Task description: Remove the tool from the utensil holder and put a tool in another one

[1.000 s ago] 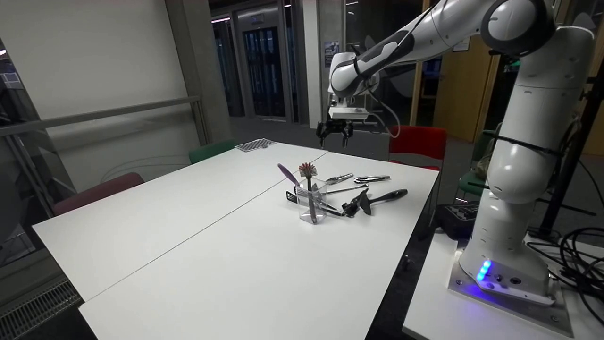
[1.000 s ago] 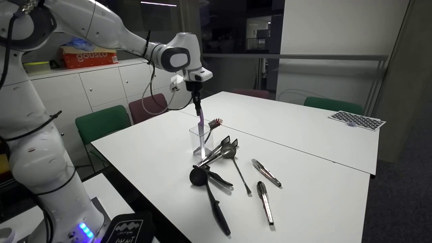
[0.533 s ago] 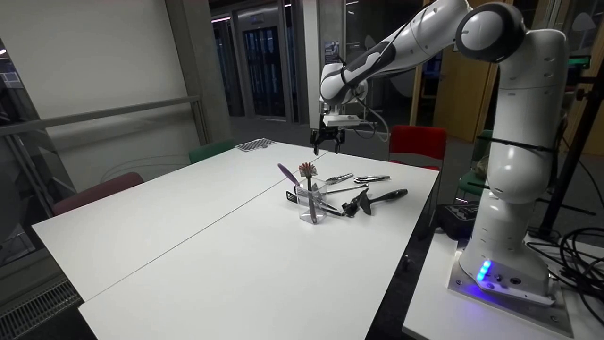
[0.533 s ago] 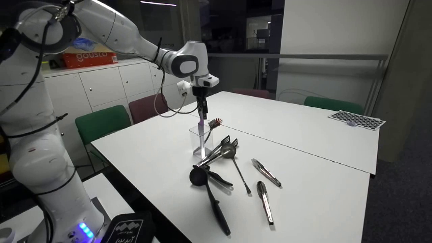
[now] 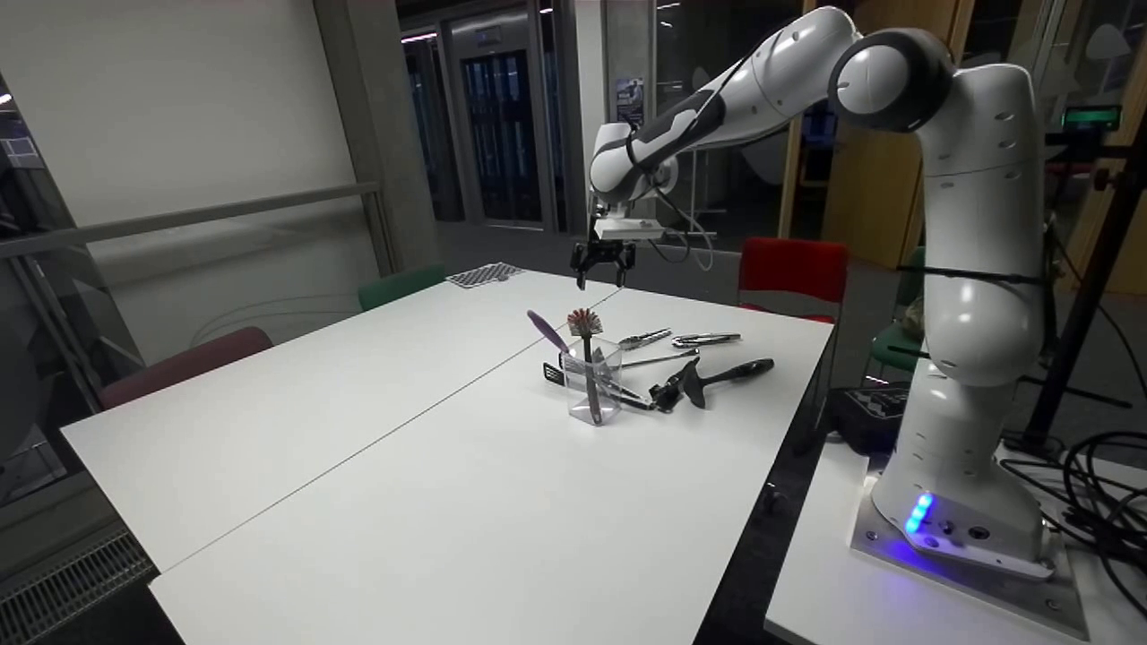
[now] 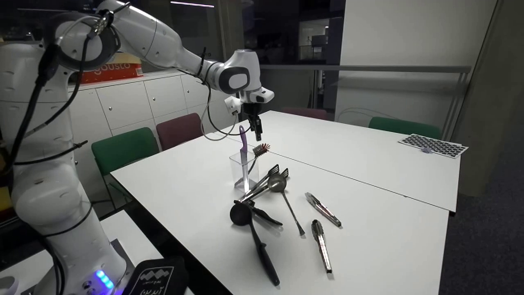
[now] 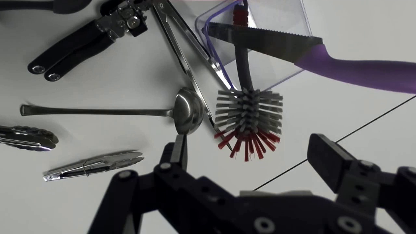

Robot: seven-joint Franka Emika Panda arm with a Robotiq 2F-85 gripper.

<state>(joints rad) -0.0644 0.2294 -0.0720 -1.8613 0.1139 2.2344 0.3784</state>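
Observation:
The utensil holder is a clear square plastic container (image 5: 573, 405), also in an exterior view (image 6: 236, 168) and the wrist view (image 7: 276, 16). A brush with grey and red bristles (image 5: 585, 323) stands in it head up; its head is close in the wrist view (image 7: 248, 109). A knife with a purple handle (image 6: 243, 140) leans in the same holder, handle up, and also shows in the wrist view (image 7: 357, 72). My gripper (image 5: 599, 283) is open and empty, above and behind the holder. In the wrist view its fingers (image 7: 247, 139) are wide apart below the brush head, not touching it.
Beside the holder lie a metal ladle (image 6: 277, 183), slotted tools (image 6: 262, 184), a black can opener (image 7: 78, 42) and a black ladle (image 6: 260, 250). Two metal tongs (image 6: 323, 209) (image 6: 321, 246) lie farther off. A patterned board (image 6: 433, 146) lies at the table's edge.
My gripper has moved left in one exterior view and right in the other, and sits a little lower than a second ago. It stays open. The holder and tools have not moved.

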